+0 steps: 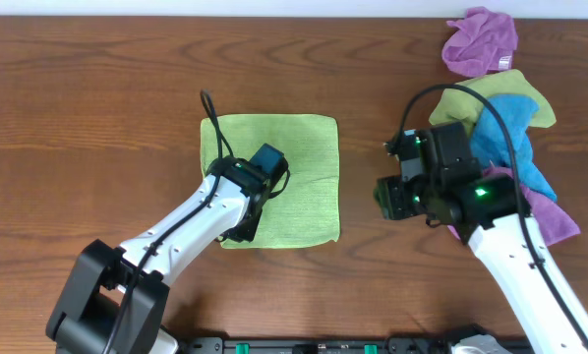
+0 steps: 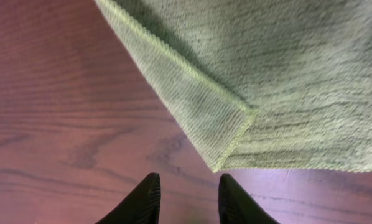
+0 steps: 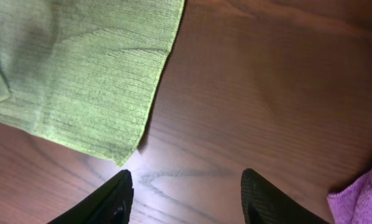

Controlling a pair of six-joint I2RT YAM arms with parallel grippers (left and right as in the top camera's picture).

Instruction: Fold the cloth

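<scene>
The cloth (image 1: 304, 177) lies flat near the middle of the table (image 1: 97, 118). It is almost square, with no clear long axis and its sides along the table edges, and the left arm (image 1: 176, 231) hides its near left part. The left gripper (image 2: 187, 198) is slightly parted and empty by a turned-over corner, while the right gripper (image 3: 186, 199) is spread wide and empty.

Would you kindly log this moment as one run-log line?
cloth: spread on table | left end effector: open, empty, near corner | right end effector: open, empty, near corner
</scene>
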